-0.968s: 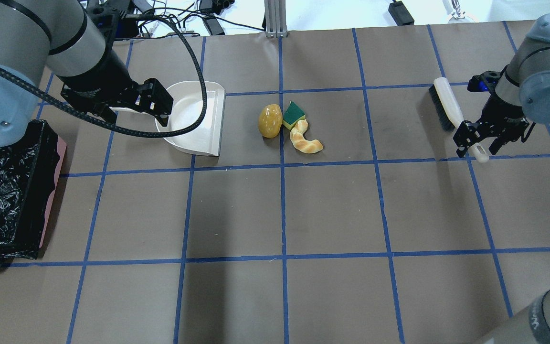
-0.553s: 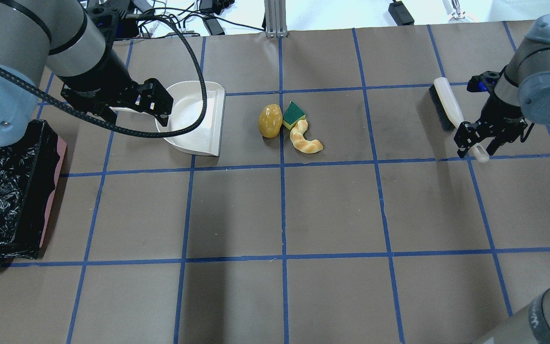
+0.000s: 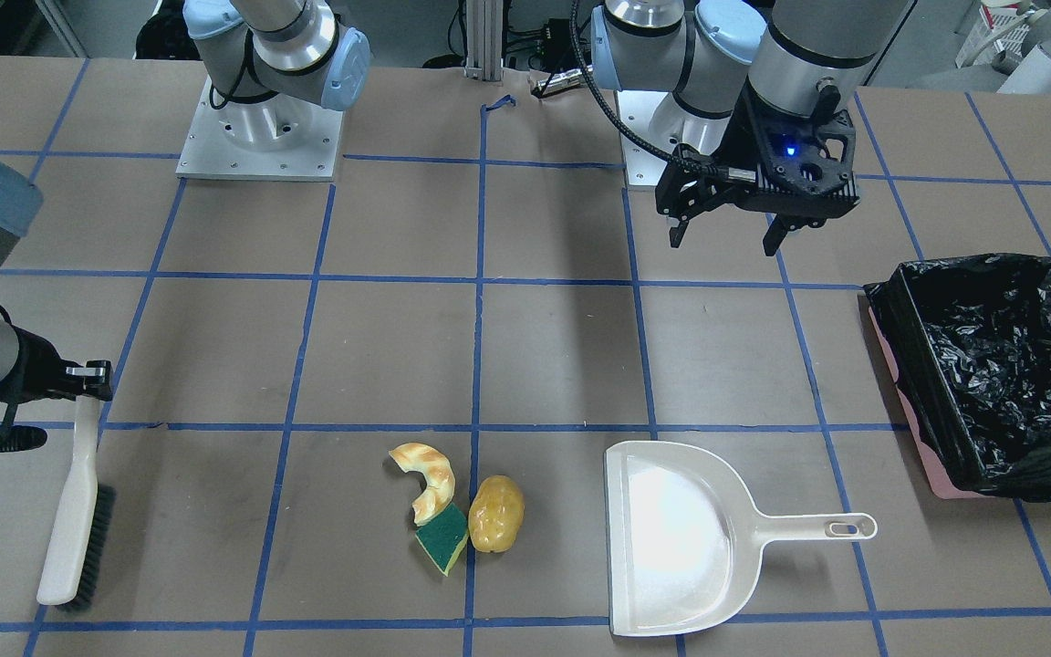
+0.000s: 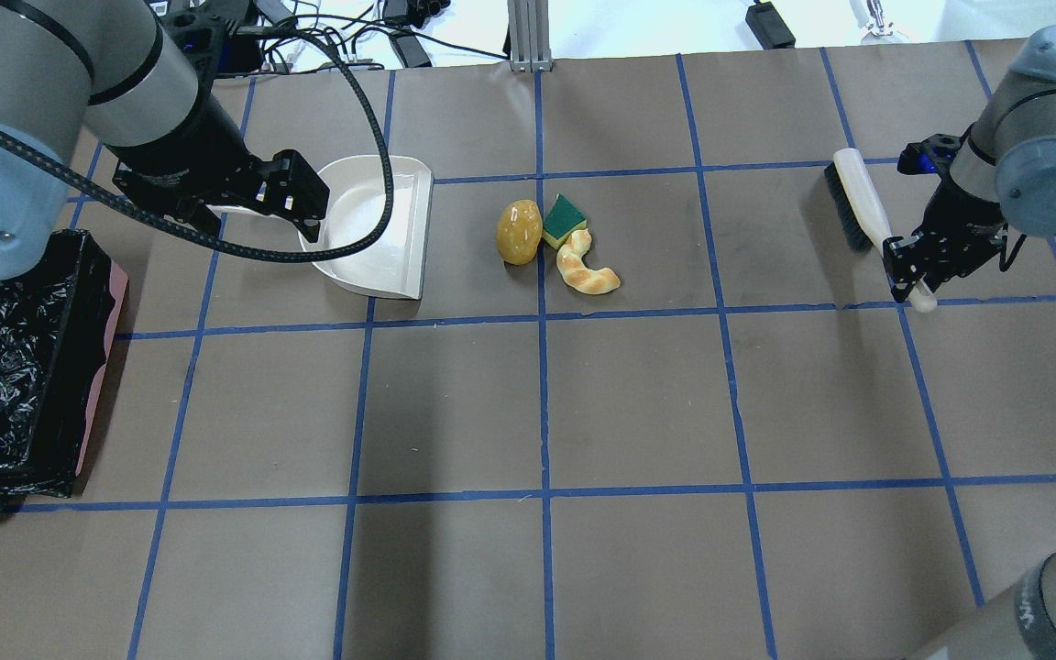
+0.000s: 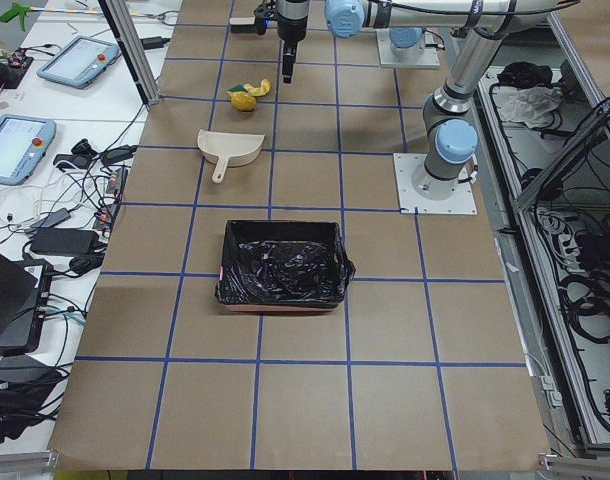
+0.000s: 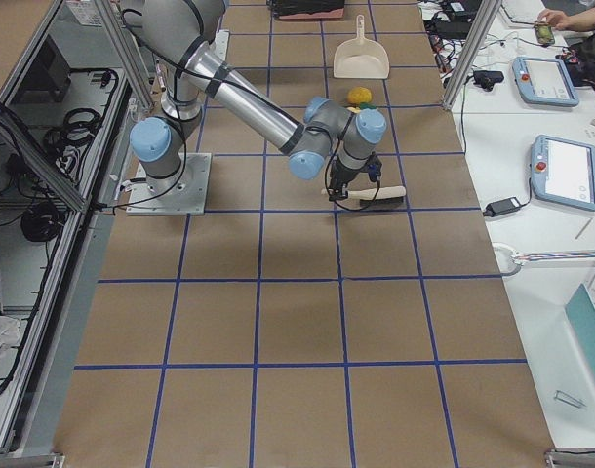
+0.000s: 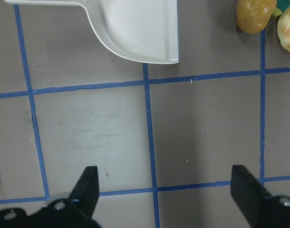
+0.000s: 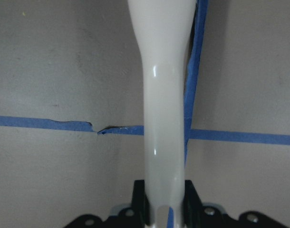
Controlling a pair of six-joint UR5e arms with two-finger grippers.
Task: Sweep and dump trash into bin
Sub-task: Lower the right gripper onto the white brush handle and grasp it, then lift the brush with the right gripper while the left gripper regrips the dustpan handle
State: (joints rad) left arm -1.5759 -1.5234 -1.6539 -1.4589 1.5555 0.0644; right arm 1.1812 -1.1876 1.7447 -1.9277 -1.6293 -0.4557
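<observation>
light: bright, even, from above | shadows: soft, faint patches on the table beneath my arms | glare: white bloom in the dustpan, glints on the bin liner, highlight streak down the brush handle at my right wrist | focus: sharp overall; side views small, far items tiny

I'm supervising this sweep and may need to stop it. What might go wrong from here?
1. The right gripper clamps the brush near the end of its handle, so the bristle end may twist under load.
2. The left gripper is open, off the dustpan, which lies free and may slide when the sweep reaches it.
3. The potato is rounded and may roll past the dustpan.
</observation>
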